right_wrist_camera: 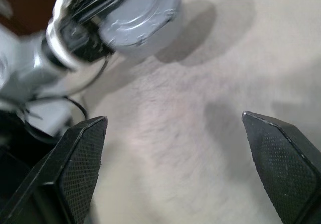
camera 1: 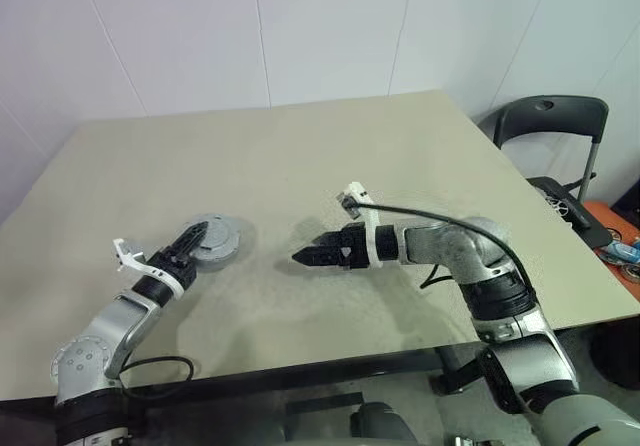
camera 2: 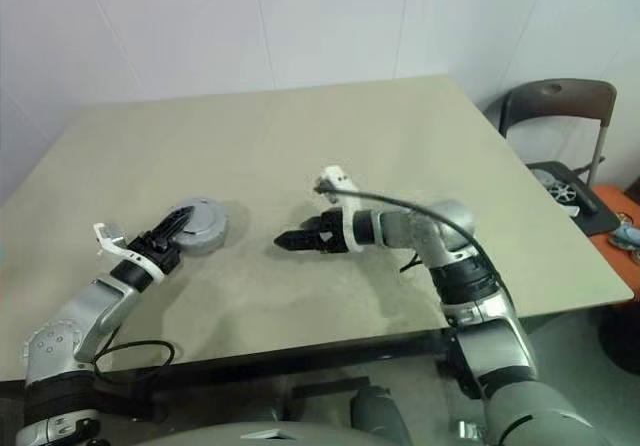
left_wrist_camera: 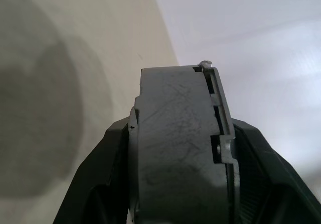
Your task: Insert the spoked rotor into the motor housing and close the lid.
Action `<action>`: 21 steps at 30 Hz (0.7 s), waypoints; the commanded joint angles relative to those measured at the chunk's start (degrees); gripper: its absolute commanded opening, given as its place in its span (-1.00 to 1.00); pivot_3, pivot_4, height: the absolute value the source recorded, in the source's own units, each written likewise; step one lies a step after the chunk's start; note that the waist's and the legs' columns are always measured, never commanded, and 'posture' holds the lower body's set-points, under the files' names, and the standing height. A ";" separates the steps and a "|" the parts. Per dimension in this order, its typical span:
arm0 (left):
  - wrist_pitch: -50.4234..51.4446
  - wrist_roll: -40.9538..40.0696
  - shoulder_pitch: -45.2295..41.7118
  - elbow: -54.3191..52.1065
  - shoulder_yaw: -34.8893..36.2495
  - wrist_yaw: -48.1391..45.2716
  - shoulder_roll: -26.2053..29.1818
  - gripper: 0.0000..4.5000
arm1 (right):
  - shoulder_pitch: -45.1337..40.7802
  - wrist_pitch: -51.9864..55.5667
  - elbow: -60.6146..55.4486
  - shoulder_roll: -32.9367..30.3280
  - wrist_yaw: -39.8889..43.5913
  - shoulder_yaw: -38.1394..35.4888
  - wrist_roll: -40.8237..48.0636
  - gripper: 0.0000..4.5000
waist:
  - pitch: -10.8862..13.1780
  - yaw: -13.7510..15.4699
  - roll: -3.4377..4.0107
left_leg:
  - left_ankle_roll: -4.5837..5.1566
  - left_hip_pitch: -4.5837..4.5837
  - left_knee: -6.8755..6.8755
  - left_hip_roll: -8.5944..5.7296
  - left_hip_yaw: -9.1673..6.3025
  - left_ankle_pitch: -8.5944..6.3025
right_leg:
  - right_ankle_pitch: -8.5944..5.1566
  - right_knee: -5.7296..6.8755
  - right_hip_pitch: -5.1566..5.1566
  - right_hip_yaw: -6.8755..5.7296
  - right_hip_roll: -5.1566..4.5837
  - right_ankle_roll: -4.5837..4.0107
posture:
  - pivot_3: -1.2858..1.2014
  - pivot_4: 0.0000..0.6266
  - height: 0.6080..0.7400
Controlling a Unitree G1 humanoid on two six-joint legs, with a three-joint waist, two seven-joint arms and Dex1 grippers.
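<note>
A: Starting at the left, what has the left gripper [camera 1: 197,238] got?

B: A round grey assembly, the housing [camera 1: 222,238] by the look of it, held above the left of the worktop [camera 1: 300,156], near the front. The jaws are closed onto it from the near-left side. In the left wrist view one finger lies against each flat face of the housing [left_wrist_camera: 175,148], which stands on edge between them.

A: Is the lid on it?

B: On one side a thinner, lighter plate with notches [left_wrist_camera: 220,128] lies flush against the dark body (possibly the lid, but I cannot tell for certain). I cannot make out the rotor either.

A: Is the housing resting on the worktop or lifted?

B: Lifted. It throws a shadow on the surface just to its right, and it is held clear of the top.

A: And to the right?

B: The right gripper [camera 1: 305,257] hangs over the middle of the worktop, pointing left towards the housing, clearly apart from it. Its jaws are spread wide with nothing between them; the right wrist view shows bare worktop between the two fingers [right_wrist_camera: 80,158], and the housing [right_wrist_camera: 138,20] beyond, in the left gripper's hold.

A: Anything farther right?

B: A dark chair [camera 1: 552,126] past the right edge of the worktop.
</note>
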 commanded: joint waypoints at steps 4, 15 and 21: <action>-6.88 0.46 -4.62 0.99 6.87 2.11 -0.99 0.00 | 1.46 -22.78 -1.87 -4.06 11.63 9.92 -14.74 1.00 | 0.00 0.46 -0.39 | -0.04 0.01 0.00 0.01 0.00 0.02 | 0.00 -0.02 0.00 -0.02 0.00 0.00 | 0.03 -1.00 1.00; -14.84 5.04 -8.87 4.30 11.11 12.43 -4.75 0.00 | 2.42 -30.09 -0.40 -2.62 14.94 8.19 -20.24 1.00 | -0.06 2.93 -0.89 | -0.06 0.01 0.02 -0.02 -0.01 0.03 | 0.01 -0.03 0.02 -0.02 0.01 -0.02 | 0.03 -1.00 1.00; -14.47 7.47 -8.41 4.66 10.88 17.07 -5.62 0.00 | 2.63 -30.43 -0.18 -2.31 15.54 8.02 -21.22 1.00 | -0.08 3.07 -0.93 | -0.05 0.04 0.05 -0.06 0.00 0.03 | 0.01 -0.03 0.07 -0.02 0.00 -0.02 | 0.03 -1.00 1.00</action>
